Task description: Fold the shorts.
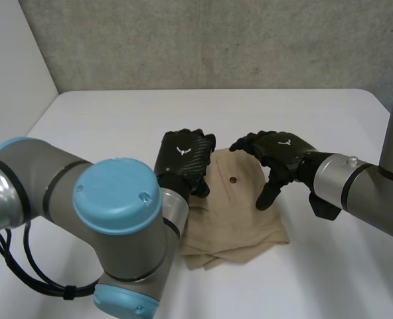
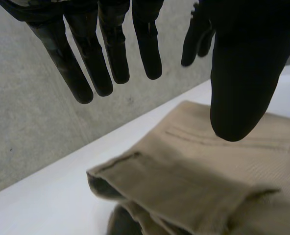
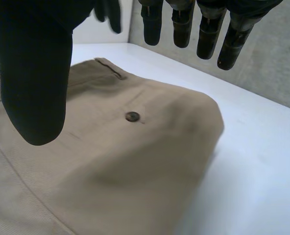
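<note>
Tan shorts (image 1: pixel 239 212) lie loosely folded in the middle of the white table (image 1: pixel 117 119), a dark button (image 1: pixel 232 179) on the top layer. My left hand (image 1: pixel 183 159) hovers over the shorts' left side, fingers relaxed and spread, holding nothing. In the left wrist view its fingers (image 2: pixel 106 54) hang above the shorts (image 2: pixel 194 171), clear of the cloth. My right hand (image 1: pixel 276 156) hovers over the shorts' right side, open. In the right wrist view its thumb (image 3: pixel 32 73) and fingers (image 3: pixel 204 29) hang above the shorts (image 3: pixel 110 166) and button (image 3: pixel 132 116).
A grey concrete wall (image 1: pixel 216 40) runs behind the table. My left arm's elbow (image 1: pixel 117 212) stands large at the near left, covering the shorts' left edge. Bare table surface lies to the right (image 1: pixel 342 266) and behind the shorts.
</note>
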Controlling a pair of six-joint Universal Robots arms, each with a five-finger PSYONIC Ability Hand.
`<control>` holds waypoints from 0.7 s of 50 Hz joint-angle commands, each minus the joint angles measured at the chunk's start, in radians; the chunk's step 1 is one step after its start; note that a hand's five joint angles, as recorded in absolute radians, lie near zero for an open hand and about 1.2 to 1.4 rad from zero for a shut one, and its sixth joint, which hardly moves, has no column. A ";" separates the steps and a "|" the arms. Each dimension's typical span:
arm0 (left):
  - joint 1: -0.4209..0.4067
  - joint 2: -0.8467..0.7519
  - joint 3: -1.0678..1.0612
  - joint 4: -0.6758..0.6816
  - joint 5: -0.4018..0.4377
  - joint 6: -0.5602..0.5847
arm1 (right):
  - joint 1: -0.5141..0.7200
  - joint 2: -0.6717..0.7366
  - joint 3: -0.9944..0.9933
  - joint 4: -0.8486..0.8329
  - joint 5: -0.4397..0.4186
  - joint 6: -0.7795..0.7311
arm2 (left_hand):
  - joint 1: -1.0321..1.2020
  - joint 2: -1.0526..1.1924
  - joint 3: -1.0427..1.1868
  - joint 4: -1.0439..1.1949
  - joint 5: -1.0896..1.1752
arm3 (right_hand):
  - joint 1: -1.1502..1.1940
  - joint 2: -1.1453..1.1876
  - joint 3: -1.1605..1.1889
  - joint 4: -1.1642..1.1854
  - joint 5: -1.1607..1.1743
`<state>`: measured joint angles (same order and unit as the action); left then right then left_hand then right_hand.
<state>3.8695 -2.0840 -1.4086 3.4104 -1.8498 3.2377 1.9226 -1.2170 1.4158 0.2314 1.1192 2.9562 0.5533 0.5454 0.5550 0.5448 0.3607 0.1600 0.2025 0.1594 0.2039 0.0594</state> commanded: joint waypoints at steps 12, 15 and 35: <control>0.036 -0.128 -0.026 -0.066 -0.046 0.051 | 0.007 0.203 -0.113 0.008 0.165 -0.016 | 0.036 0.044 0.034 0.044 0.054 | 0.015 -0.028 0.015 -0.029 -0.059; 0.060 -0.125 -0.044 -0.065 -0.071 0.053 | 0.010 0.209 -0.116 0.008 0.165 -0.017 | 0.033 0.041 0.031 0.042 0.051 | 0.015 -0.028 0.015 -0.029 -0.059; 0.096 -0.061 -0.190 -0.066 -0.083 0.054 | 0.102 0.313 -0.130 -0.046 0.154 -0.042 | 0.021 0.029 0.020 0.030 0.039 | 0.015 -0.028 0.015 -0.029 -0.059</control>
<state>3.9749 -2.1806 -1.5673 3.3437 -1.9375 3.2931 2.0251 -0.9230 1.2828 0.2035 1.2639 2.9298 0.5205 0.5395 0.5538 0.5407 0.3607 0.1599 0.2031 0.1594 0.2039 0.0594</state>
